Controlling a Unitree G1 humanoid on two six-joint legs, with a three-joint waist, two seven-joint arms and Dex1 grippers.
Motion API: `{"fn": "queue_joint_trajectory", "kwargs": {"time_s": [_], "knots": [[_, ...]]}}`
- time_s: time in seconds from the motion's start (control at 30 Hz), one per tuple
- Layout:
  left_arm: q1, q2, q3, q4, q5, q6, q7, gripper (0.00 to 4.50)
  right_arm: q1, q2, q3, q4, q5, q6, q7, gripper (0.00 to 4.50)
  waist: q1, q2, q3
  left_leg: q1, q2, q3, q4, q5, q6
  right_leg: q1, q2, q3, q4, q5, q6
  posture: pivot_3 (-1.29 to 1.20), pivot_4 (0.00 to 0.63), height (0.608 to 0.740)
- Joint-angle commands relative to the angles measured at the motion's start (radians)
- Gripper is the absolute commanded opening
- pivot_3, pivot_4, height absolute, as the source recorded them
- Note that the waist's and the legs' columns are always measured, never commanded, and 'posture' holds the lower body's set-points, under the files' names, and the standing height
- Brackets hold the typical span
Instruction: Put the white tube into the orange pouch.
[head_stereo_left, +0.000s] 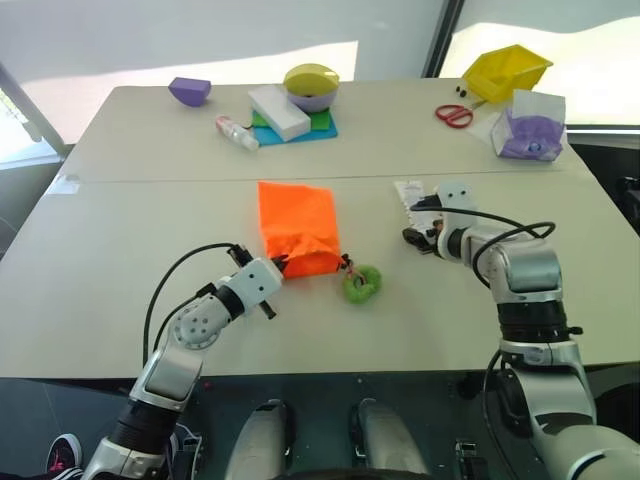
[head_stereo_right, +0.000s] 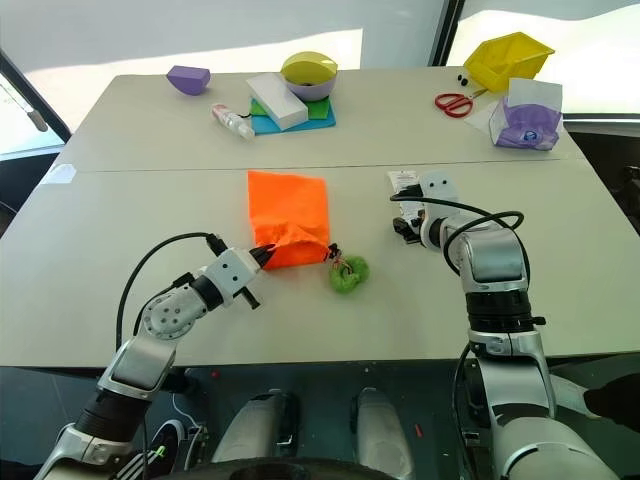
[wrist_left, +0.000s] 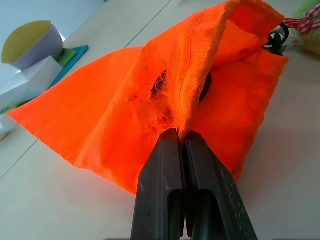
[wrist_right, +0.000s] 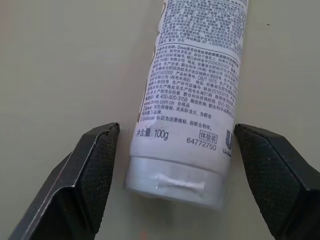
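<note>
The table (head_stereo_left: 120, 290) was big & pale, made of 2 tops pushed together w/ a thin seam across. Sun fell in bright patches on the floor behind it; a dark post stood at the back.

The orange pouch (head_stereo_left: 297, 228) lay flat in the middle. The left gripper (wrist_left: 181, 145) was pressed together, pinching the pouch's open edge & lifting it a bit. A fuzzy green charm (head_stereo_left: 361, 284) on a cord lay just beside the pouch.

The white tube (wrist_right: 192, 95) lay on the table to the right, apart from the pouch. The right gripper (wrist_right: 175, 165) was spread wide, 1 finger each side of the cap end, not touching.

At the far edge sat a purple block (head_stereo_left: 189, 91), small bottle (head_stereo_left: 236, 131), white block (head_stereo_left: 279, 112), yellow bin (head_stereo_left: 506, 70) & red scissors (head_stereo_left: 454, 115).
</note>
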Motion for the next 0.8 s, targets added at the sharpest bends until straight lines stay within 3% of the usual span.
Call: {"fn": "queue_joint_trajectory", "kwargs": {"time_s": [0.03, 0.1, 0.3, 0.5, 0.7, 0.8], "knots": [[-0.004, 0.005, 0.004, -0.045, 0.003, -0.017, 0.003, 0.00, 0.010, -0.007, -0.020, -0.039, 0.009, -0.002, -0.004, 2.52, 0.000, 0.000, 0.000, 0.000, 0.000, 0.000, 0.000, 0.000, 0.000, 0.000, 0.000, 0.000, 0.000, 0.000, 0.000, 0.00, 0.150, 0.740], [-0.002, 0.007, 0.005, -0.047, 0.001, -0.018, 0.000, 0.00, 0.013, 0.000, -0.021, -0.059, 0.020, -0.004, 0.003, 1.82, 0.000, 0.000, 0.000, 0.000, 0.000, 0.000, 0.000, 0.000, 0.000, 0.000, 0.000, 0.000, 0.000, 0.000, 0.000, 0.00, 0.150, 0.740], [-0.001, 0.007, 0.000, -0.054, -0.003, -0.014, -0.010, 0.00, 0.018, -0.028, -0.002, -0.118, 0.054, -0.064, 0.074, 1.82, -0.001, 0.000, 0.000, 0.000, 0.000, 0.000, 0.000, 0.000, 0.000, 0.000, 0.000, 0.000, 0.000, 0.000, 0.000, 0.00, 0.150, 0.740], [-0.005, 0.011, 0.002, -0.074, -0.010, 0.001, -0.029, 0.00, 0.128, -0.148, -0.025, -0.435, 0.379, 0.002, 0.446, 1.82, 0.002, 0.000, 0.000, -0.001, 0.000, 0.000, 0.000, 0.000, 0.000, 0.000, 0.001, -0.001, -0.001, 0.000, 0.000, 0.00, 0.150, 0.740], [-0.007, 0.023, 0.012, -0.090, -0.013, 0.012, -0.038, 0.00, 0.276, -0.281, -0.019, -0.585, 0.535, -0.003, 0.619, 1.82, 0.006, 0.000, 0.000, -0.001, 0.000, -0.001, 0.003, 0.000, 0.000, 0.002, 0.000, -0.001, -0.001, 0.001, 0.001, 0.00, 0.150, 0.740], [-0.010, 0.026, 0.020, -0.102, -0.020, 0.023, -0.041, 0.00, 0.356, -0.378, 0.044, -0.640, 0.521, -0.064, 0.690, 1.82, 0.004, -0.001, 0.001, -0.001, 0.000, -0.001, 0.007, 0.000, 0.000, 0.003, 0.000, -0.001, -0.001, 0.001, 0.002, 0.00, 0.150, 0.740]]}}
